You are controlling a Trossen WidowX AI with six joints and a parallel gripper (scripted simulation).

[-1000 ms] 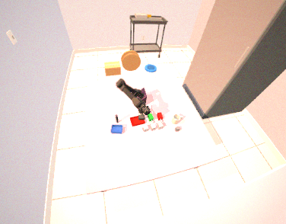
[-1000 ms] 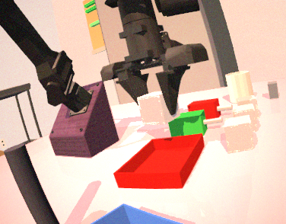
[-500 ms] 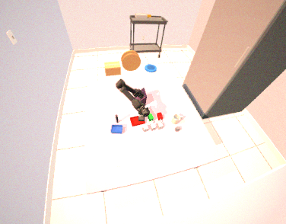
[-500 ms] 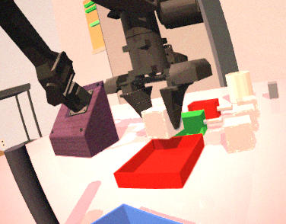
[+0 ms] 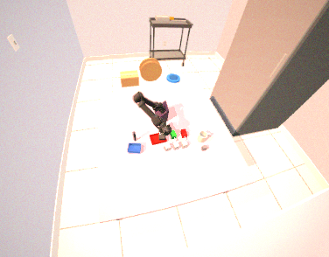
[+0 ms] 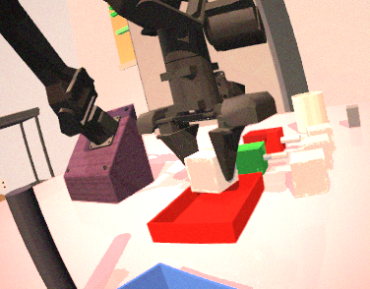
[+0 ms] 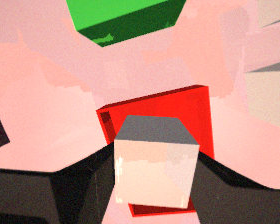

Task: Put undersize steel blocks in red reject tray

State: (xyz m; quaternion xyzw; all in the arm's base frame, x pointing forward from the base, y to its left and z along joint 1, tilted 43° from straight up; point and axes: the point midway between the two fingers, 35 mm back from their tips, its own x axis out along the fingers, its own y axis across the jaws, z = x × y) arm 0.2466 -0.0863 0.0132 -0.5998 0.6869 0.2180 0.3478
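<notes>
In the view from above, with the clock centred on the picture, a dark cart (image 5: pixel 172 25) (image 6: pixel 14 119) stands at 12 o'clock, 2 shelves high, small items on its top. Nearer the centre lie an orange disc (image 5: pixel 150 70) and, toward 11, a yellow box (image 5: pixel 129 81); a blue ring (image 5: pixel 173 81) sits at 12. A blue tray (image 5: pixel 134 148) (image 6: pixel 174 279) is at 8, just beside a black post (image 5: pixel 134 136) (image 6: pixel 35 238). A cream cup (image 5: pixel 202 137) (image 6: pixel 309 112) stands at 3, with a small grey block (image 5: pixel 205 148) (image 6: pixel 353 116) at 4.
</notes>
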